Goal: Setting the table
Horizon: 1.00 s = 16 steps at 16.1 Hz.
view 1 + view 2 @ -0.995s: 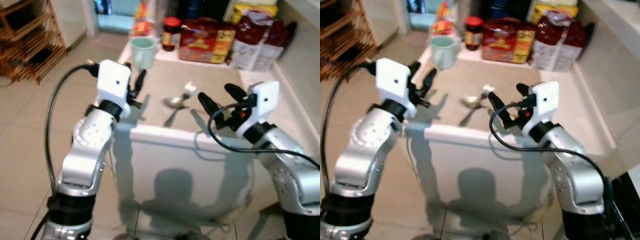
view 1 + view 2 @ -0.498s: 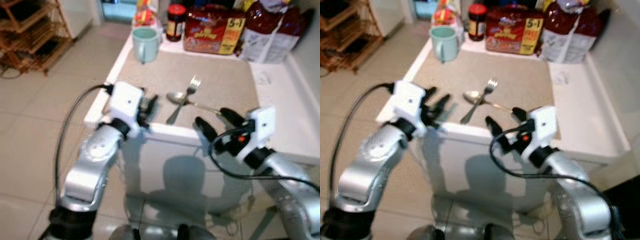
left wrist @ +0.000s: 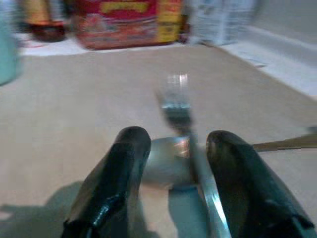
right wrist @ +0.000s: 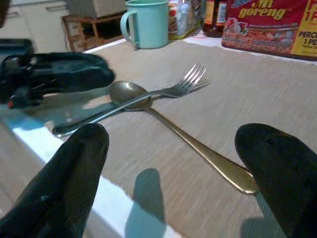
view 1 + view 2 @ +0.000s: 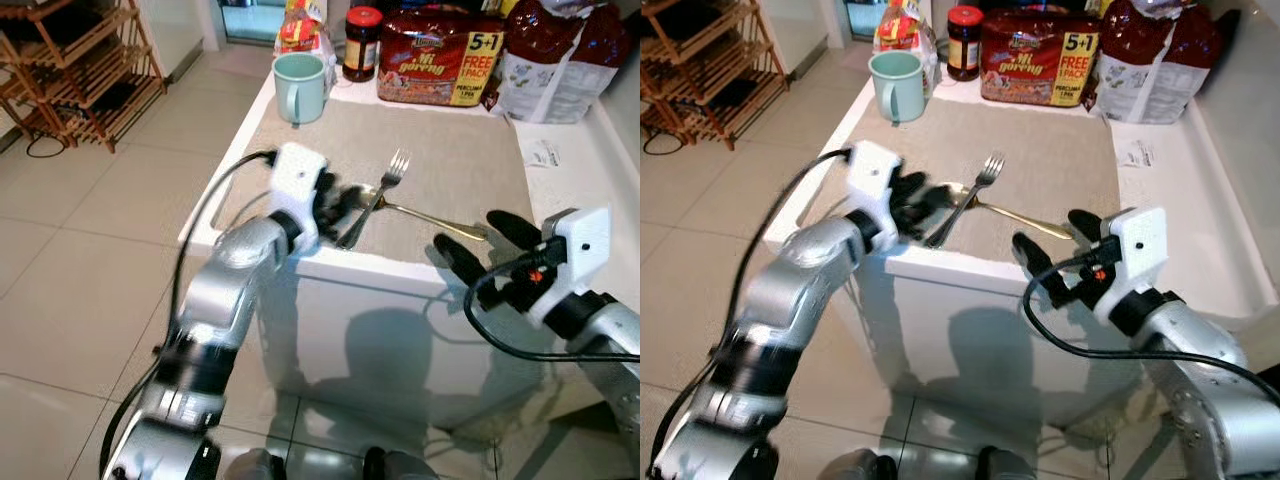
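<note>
A silver fork (image 5: 385, 182) lies across a silver spoon (image 5: 430, 217) on a beige placemat (image 5: 450, 140) covering the white table (image 5: 560, 190). My left gripper (image 5: 338, 205) is over the table's front edge at the crossing, open; in the left wrist view its fingers (image 3: 116, 188) flank the spoon's bowl (image 3: 163, 166) and the fork's handle (image 3: 203, 188). My right gripper (image 5: 485, 245) is open at the front edge, beside the end of the spoon's handle (image 4: 218, 166), holding nothing. A mint-green mug (image 5: 300, 85) stands at the mat's far left corner.
Food packets (image 5: 440, 65), a dark jar (image 5: 361, 42) and bags (image 5: 555, 55) line the back of the table. A paper slip (image 5: 543, 153) lies right of the mat. A wooden rack (image 5: 70, 70) stands on the tiled floor to the left.
The camera has tilted and shifted. My left gripper has reached forward over the table edge to the fork and spoon. My right gripper sits lower, near the spoon's handle end.
</note>
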Available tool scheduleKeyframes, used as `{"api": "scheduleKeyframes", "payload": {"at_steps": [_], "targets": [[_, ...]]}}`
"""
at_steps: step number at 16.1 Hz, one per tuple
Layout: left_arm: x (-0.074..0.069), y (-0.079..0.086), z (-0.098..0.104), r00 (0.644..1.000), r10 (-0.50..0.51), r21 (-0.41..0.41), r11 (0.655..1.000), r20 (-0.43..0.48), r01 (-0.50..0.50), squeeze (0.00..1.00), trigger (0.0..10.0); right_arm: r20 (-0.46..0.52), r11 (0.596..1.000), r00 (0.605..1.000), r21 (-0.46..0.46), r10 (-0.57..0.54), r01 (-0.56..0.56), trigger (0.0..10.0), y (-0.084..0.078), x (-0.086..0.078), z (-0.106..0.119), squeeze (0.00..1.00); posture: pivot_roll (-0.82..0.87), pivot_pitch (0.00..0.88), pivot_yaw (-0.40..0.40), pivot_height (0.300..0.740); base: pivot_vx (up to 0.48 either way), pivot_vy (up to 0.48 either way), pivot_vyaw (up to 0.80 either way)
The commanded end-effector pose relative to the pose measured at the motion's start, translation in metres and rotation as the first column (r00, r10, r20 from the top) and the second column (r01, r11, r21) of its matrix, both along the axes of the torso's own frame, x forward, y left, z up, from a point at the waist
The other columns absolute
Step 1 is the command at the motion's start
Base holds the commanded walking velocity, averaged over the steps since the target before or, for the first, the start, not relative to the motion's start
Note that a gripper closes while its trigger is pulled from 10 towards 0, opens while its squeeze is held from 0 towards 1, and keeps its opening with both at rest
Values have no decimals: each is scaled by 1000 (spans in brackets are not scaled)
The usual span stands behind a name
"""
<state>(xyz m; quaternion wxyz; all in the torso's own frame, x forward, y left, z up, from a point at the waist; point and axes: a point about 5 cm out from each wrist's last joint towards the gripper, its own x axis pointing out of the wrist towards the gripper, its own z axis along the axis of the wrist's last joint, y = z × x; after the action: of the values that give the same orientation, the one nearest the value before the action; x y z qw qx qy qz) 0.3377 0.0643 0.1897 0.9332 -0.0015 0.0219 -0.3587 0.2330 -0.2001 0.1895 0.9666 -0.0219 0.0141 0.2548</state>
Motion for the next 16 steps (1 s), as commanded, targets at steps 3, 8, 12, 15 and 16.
{"api": "scheduleKeyframes", "payload": {"at_steps": [3,8,12,15,16], "targets": [[13,-18,9,990,-125,38,992,58,123,1000,10000,-20,999,1000,-33,14,-15,10000,-13,-8,4,0,-55,21,4,740,0,0,0],[28,-31,-3,986,-143,173,977,86,127,1000,10000,-46,998,998,-40,37,-39,10000,-12,-19,2,0,-79,20,43,740,0,0,0],[38,-30,-5,995,-101,106,989,25,98,0,10000,-66,997,996,-27,68,-70,10000,-10,-24,0,0,-80,12,36,740,0,0,0],[38,-34,-12,990,-137,34,990,-45,138,0,10000,-82,994,992,-37,99,-103,10000,-7,-25,-1,0,-80,12,36,740,0,0,0],[38,-34,-12,989,-140,26,990,-49,141,0,10000,-82,994,992,-37,100,-103,10000,-7,-25,0,0,-80,12,36,740,0,0,0]]}}
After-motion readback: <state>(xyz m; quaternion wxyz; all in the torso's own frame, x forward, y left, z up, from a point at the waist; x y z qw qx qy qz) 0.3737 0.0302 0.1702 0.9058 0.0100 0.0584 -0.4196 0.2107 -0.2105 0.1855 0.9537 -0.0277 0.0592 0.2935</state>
